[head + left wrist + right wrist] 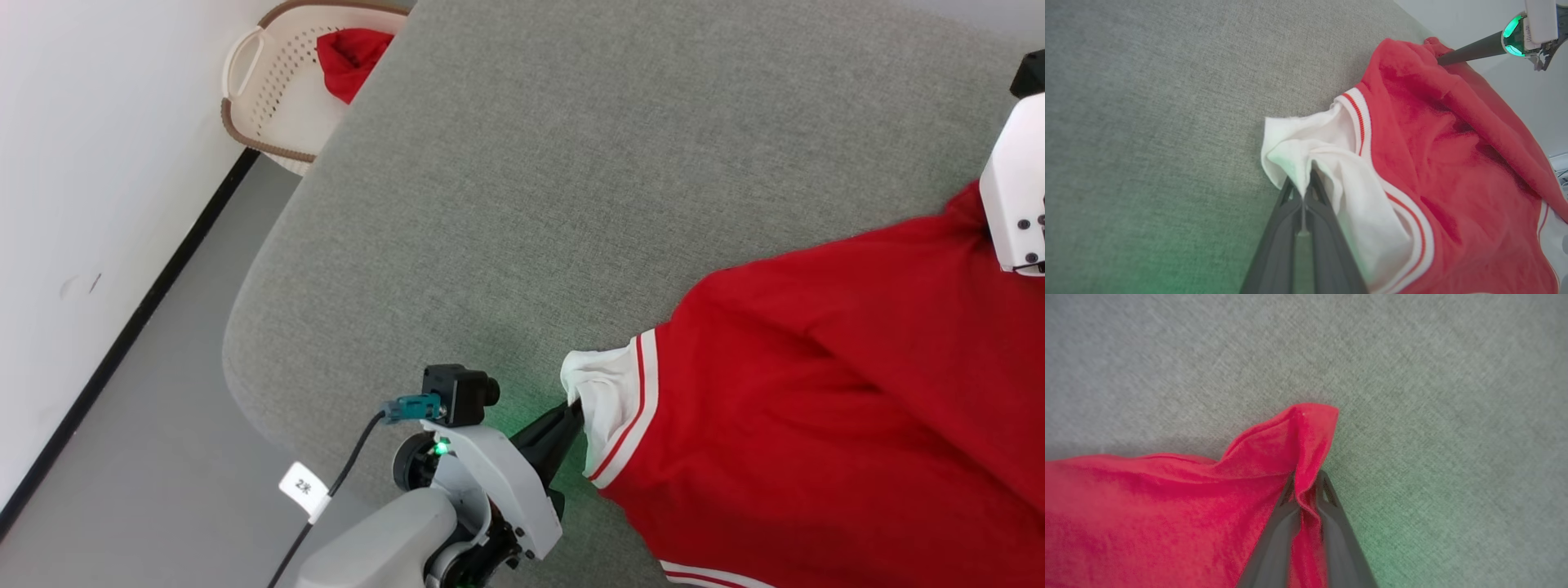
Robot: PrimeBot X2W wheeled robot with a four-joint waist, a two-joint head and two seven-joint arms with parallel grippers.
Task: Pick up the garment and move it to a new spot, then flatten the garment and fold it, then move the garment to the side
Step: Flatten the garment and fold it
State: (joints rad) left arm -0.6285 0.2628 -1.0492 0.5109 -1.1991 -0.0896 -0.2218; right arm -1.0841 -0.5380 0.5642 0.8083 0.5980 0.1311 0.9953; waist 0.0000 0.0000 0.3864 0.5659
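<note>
Garment (816,408): one, on grey surface (531,163); left gripper (1306,173) pinching white corner, right gripper (1308,479) pinching red edge; two grips.

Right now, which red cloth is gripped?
The garment with striped trim, pinched by left end effector and right end effector; the plain red cloth lies at the basket.

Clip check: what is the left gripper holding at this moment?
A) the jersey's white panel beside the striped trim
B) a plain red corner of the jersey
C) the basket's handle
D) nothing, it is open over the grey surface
A: in the left wrist view the left gripper is shut on the white panel of the garment, just beside the red-and-white trim.
</note>
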